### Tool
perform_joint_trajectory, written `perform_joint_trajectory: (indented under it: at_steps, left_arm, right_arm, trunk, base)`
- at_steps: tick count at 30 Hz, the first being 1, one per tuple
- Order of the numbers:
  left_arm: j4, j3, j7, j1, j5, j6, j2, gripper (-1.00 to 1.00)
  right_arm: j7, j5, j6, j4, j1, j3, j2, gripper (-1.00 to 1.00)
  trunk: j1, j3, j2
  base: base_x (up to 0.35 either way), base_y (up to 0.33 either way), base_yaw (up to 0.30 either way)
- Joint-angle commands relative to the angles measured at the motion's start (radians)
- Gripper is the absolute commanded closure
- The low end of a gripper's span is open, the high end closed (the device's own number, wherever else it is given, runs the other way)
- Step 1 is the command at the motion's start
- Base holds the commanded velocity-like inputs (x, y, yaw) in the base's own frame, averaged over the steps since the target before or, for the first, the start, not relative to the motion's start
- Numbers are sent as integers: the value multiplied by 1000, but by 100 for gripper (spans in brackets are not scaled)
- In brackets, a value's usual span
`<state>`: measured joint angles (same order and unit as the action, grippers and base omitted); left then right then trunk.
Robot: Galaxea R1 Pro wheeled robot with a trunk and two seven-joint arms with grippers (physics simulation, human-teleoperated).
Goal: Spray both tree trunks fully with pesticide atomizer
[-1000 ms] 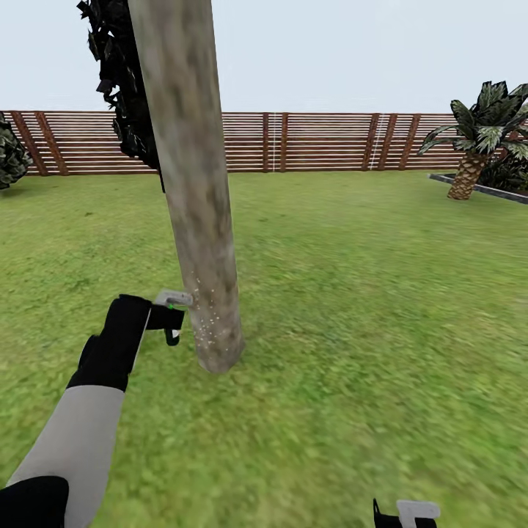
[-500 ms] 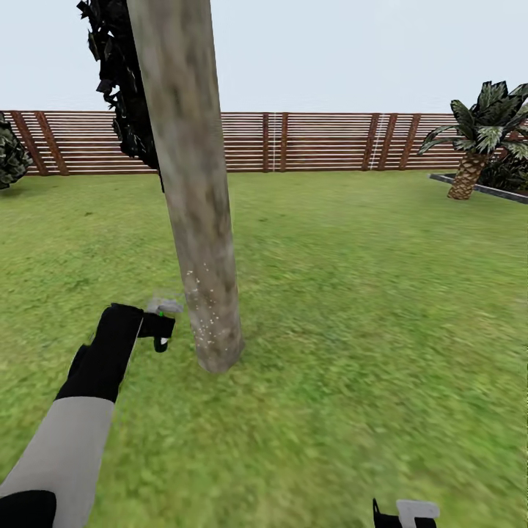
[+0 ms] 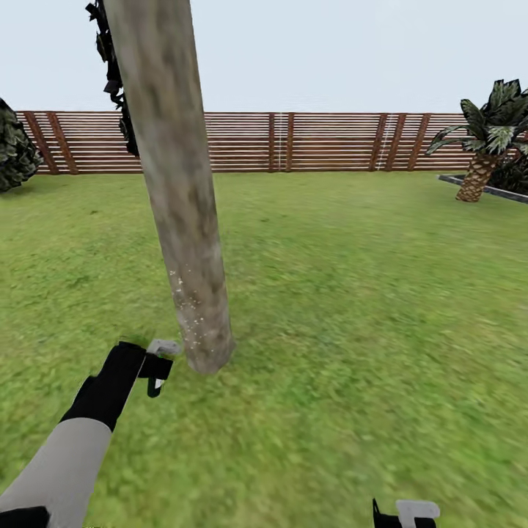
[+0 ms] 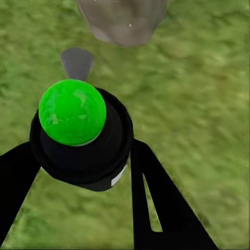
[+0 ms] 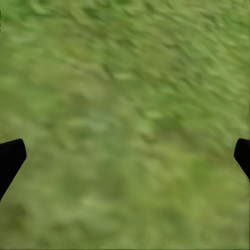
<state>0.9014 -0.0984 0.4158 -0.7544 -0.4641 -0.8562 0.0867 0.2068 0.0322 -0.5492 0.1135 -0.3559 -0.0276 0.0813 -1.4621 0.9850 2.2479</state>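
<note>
Currently my left hand (image 4: 83, 156) grips the atomizer (image 4: 78, 135); aimed low, pesticide (image 3: 187, 312) may miss the upper trunk (image 3: 172, 161).

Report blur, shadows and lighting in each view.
Head view: flat, even light, trunk casts no clear shadow, near grass smeared. Left wrist view: atomizer fairly sharp, grass soft. Right wrist view: grass heavily blurred, right pincer tips dark at edges.

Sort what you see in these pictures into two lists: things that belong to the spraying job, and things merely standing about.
Belonging to the job:
- atomizer, held in the left hand
- grey-tan tree trunk
- white pesticide specks low on that trunk

Merely standing about:
- palm
- wooden fence
- dark bush
- right hand, open over grass
</note>
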Motion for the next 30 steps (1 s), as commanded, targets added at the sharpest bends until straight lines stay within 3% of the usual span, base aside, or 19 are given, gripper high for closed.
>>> perform_joint_trajectory:
  at_steps: [1, 5, 7, 9, 11, 14, 15, 19, 21, 25, 30]
  left_arm:
    - [-24, -12, -18, 0, 7, 22, 1, 100]
    - [-112, -120, -94, 0, 11, 92, -8, 100]
    - [-169, -137, -109, 0, 12, 163, -16, 100]
    - [-251, -145, -126, 0, 12, 255, -21, 100]
    - [-323, -151, -192, 0, 18, 335, -45, 100]
    - [-359, -160, -241, 0, 69, 383, -68, 100]
    - [-368, -162, -254, 0, 117, 427, -72, 100]
    - [-441, -164, -281, 0, 165, 461, -67, 100]
    - [-509, -163, -312, 0, 184, 516, -62, 100]
    - [-558, -161, -366, 0, 190, 548, -62, 100]
    - [-558, -161, -374, 22, 192, 550, -62, 100]
  right_arm:
    - [0, 0, 0, 0, 0, 0, 0, -100]
    - [-1, 0, 0, 0, 0, 0, -1, -100]
    - [-1, 0, 0, 0, 0, 0, -1, -100]
    - [-1, 1, 0, 0, 0, 0, -1, -100]
    - [-1, 1, 0, 0, 0, 0, -1, -100]
    - [0, 1, 0, 0, 0, 0, -2, -100]
    - [0, 1, 0, 0, 0, 0, -2, -100]
    - [0, 1, 0, 0, 0, 0, 0, -100]
    - [0, 2, 0, 0, 0, 0, 0, -100]
    - [0, 2, 0, 0, 0, 0, 0, -100]
    - [0, 1, 0, 0, 0, 0, 0, -100]
  trunk:
    - [0, 0, 0]
    - [0, 0, 0]
    - [0, 0, 0]
    - [0, 0, 0]
    - [0, 0, 0]
    - [0, 0, 0]
    - [0, 0, 0]
    - [0, 0, 0]
    - [0, 0, 0]
    - [0, 0, 0]
    - [0, 0, 0]
  base:
    - [182, -236, 267]
    - [200, -225, 274]
    - [208, -221, 277]
    - [212, -219, 277]
    - [216, -216, 277]
    - [221, -211, 197]
    - [222, -210, 42]
    - [223, -210, 11]
    - [223, -210, 1]
    - [222, -210, 0]
    - [219, -210, 0]
